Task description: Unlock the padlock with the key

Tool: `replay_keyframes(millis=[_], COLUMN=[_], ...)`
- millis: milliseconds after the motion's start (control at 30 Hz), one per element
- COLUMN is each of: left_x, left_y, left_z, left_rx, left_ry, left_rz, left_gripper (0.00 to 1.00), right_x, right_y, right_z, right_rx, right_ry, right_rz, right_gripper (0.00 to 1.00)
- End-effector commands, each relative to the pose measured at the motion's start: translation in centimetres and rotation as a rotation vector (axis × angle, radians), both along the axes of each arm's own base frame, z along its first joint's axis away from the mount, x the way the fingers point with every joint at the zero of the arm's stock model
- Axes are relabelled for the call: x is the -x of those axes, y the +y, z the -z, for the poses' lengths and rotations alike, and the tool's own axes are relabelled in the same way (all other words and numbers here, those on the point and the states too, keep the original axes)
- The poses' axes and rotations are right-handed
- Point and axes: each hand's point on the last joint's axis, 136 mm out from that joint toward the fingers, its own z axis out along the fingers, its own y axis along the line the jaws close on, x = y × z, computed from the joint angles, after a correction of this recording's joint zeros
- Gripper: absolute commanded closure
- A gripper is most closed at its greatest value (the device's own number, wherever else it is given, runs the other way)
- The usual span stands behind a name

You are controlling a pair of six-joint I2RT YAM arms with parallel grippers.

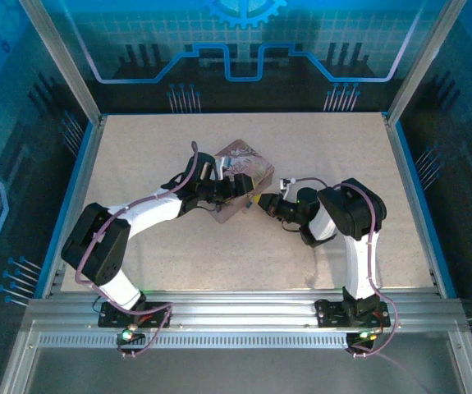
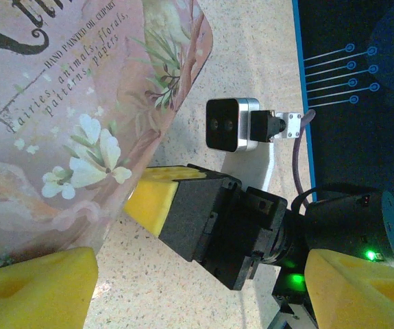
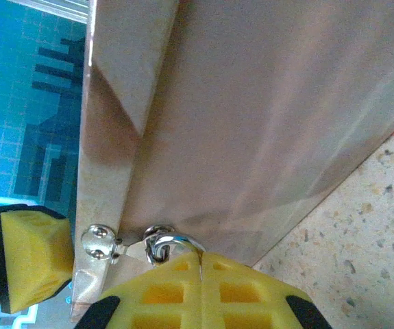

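The pink illustrated tin lies tilted mid-table; in the right wrist view its plain side looms close. The padlock's silver shackle hooks through the tin's clasp; its body is hidden behind my fingers. My right gripper is shut right at the shackle, with a thin silver sliver, the key, edge-on in the seam between the pads. My left gripper stands open beside the tin's flowered lid, one finger next to the clasp, the right gripper's yellow pad between its fingers.
The speckled beige table is fenced by aluminium rails and blue walls. Both arms meet at the tin's near long side. The right wrist's camera hangs close to the tin's edge.
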Motion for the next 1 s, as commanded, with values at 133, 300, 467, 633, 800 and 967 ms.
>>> replay_keyframes(millis=[133, 300, 467, 633, 800, 967], left_x=[2.1, 2.0, 1.9, 1.8, 1.8, 1.8], left_y=[0.1, 0.3, 0.6, 0.6, 0.6, 0.5], left_z=[2.3, 2.1, 2.0, 1.9, 1.9, 2.0], left_rx=[-0.045, -0.046, -0.067, -0.065, -0.065, -0.066], left_ry=[0.084, 0.079, 0.074, 0.071, 0.073, 0.076], left_rz=[0.018, 0.013, 0.007, 0.006, 0.004, 0.005], left_gripper=[0.19, 0.19, 0.18, 0.19, 0.19, 0.2], right_x=[-1.9, -1.5, 0.2, 1.6, 1.9, 1.3], right_y=[-1.1, -1.2, -1.9, -1.4, 0.1, 1.2], right_z=[-1.5, -1.1, -0.2, -0.5, -1.2, -1.3], right_rx=[-0.035, -0.009, 0.093, 0.149, 0.154, 0.165], right_ry=[-0.049, -0.047, -0.107, -0.195, -0.268, -0.287], right_rz=[0.054, 0.04, 0.012, -0.061, -0.126, -0.156], right_gripper=[1.0, 1.0, 0.81, 0.55, 0.44, 0.4])
